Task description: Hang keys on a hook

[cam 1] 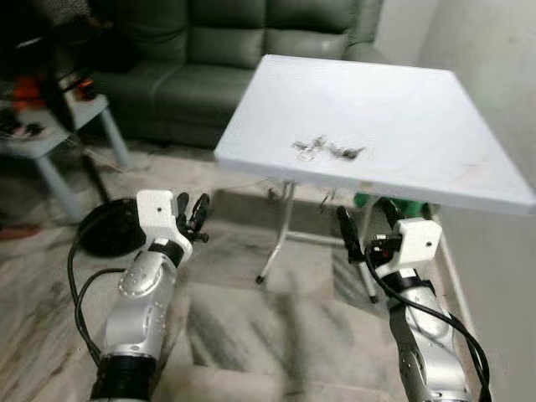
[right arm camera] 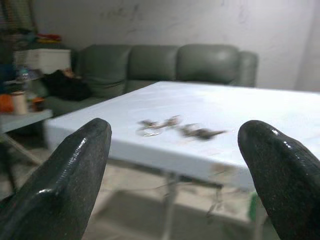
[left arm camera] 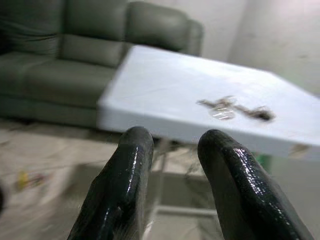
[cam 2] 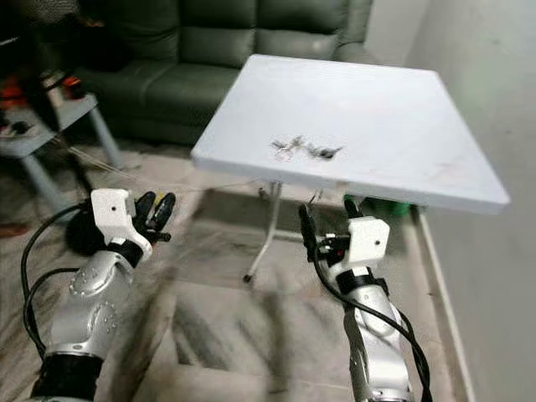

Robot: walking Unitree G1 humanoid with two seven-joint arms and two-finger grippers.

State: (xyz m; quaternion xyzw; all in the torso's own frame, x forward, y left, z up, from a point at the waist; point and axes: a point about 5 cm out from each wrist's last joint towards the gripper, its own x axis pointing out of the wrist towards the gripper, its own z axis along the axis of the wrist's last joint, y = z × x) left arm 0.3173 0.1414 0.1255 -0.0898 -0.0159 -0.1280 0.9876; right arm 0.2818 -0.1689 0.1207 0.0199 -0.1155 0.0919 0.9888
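Head views. White table, square top on a thin metal frame, standing ahead of the robot; green sofa behind it; small side table with clutter off to the robot's left. Keys: a loose, dark scatter on the tabletop close to the near edge, untouched. Left gripper raised in front of the body, above table level and well apart from the keys. Right gripper likewise raised, short of the table's near edge. No hook can be made out.

Left wrist view. Two black fingers a narrow gap apart, carrying nothing, aimed at the table; keys lie beyond, blurred.

Right wrist view. Fingers spread wide, nothing between them; keys sit straight ahead on the tabletop, between the fingertips in line of sight but well apart from them.

Step, as judged: approach, before any pick-up. Next move calls for stepping closer and bringing one gripper, likely the wide-spread right one, over the table edge and down onto the keys.
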